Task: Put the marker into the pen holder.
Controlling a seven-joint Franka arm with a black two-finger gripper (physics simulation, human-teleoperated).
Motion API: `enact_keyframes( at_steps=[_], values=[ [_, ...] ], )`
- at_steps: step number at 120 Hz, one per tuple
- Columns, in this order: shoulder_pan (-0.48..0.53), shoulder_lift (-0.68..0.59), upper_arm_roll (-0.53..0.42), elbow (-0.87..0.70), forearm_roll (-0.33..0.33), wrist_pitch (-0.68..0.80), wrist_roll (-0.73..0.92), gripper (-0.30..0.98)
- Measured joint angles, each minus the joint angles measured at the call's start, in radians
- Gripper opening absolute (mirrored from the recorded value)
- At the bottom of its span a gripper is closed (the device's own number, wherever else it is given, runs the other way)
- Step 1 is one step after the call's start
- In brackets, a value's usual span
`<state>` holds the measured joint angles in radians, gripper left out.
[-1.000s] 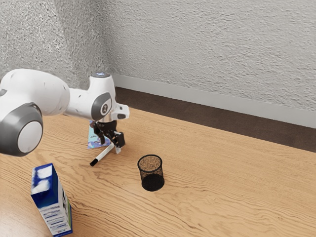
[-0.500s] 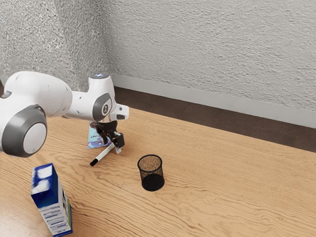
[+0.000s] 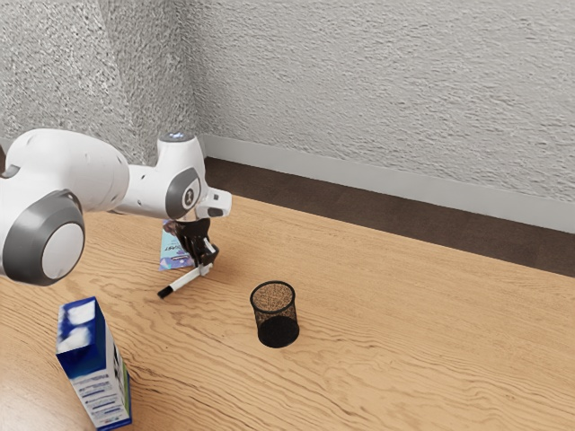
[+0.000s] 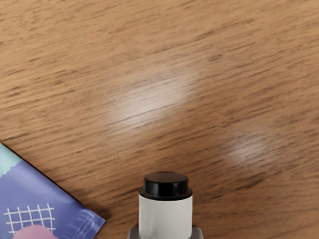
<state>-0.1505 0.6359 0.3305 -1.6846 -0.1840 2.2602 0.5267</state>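
Left of centre in the exterior view, the gripper (image 3: 207,267) is clamped on the marker (image 3: 186,281), whose black end points lower left. The empty pen holder (image 3: 278,332) stands upright below centre; the carton (image 3: 94,368) occupies the lower left.

The wooden table (image 3: 404,350) bears pen holder (image 3: 278,329), carton (image 3: 96,368) and packet (image 3: 171,251).

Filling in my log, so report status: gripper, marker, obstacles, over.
Gripper shut on marker. Marker outside mesh pen holder. Blue-and-white carton likely off the path.
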Motion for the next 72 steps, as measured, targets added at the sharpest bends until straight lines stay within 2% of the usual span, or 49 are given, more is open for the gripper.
enact_keyframes(
  at_steps=[20, 36, 56, 72],
  values=[
    [0.0, -0.008, -0.002, 0.002, 0.008, 0.003, -0.003, -0.09],
    [-0.002, -0.091, -0.034, -0.007, 0.031, 0.003, -0.012, -0.1],
    [-0.015, -0.232, -0.134, -0.039, 0.096, -0.007, -0.041, -0.1],
    [-0.055, -0.403, -0.178, -0.173, 0.136, 0.007, -0.079, -0.1]
  ],
)
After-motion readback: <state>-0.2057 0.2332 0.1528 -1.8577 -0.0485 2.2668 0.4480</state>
